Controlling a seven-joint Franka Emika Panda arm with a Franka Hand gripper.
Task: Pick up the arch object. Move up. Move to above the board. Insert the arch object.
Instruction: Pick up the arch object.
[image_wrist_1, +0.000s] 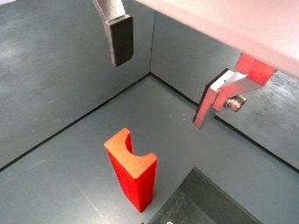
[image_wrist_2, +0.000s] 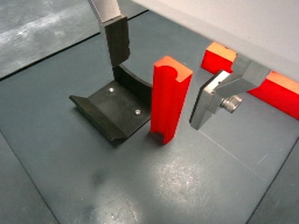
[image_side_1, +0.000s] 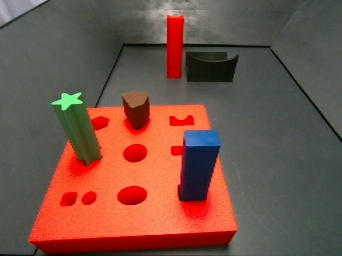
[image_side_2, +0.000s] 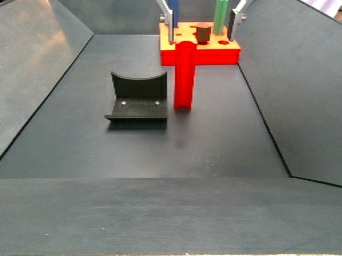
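The arch object (image_wrist_2: 167, 105) is a tall slim red post with a curved notch in its top. It stands upright on the floor next to the fixture (image_wrist_2: 108, 111), and it also shows in a wrist view (image_wrist_1: 132, 169) and both side views (image_side_1: 174, 46) (image_side_2: 183, 75). My gripper (image_wrist_2: 160, 92) is open and empty, above the post, with its silver fingers (image_wrist_1: 121, 39) spread either side of it. In a side view the gripper (image_side_2: 202, 16) hangs over the post. The red board (image_side_1: 134, 190) with shaped holes lies apart from it (image_side_2: 201, 48).
On the board stand a green star peg (image_side_1: 76, 127), a brown peg (image_side_1: 135, 109) and a blue square post (image_side_1: 199, 165). The dark fixture (image_side_2: 138, 97) sits beside the arch object. Grey bin walls (image_side_2: 60, 60) enclose the floor.
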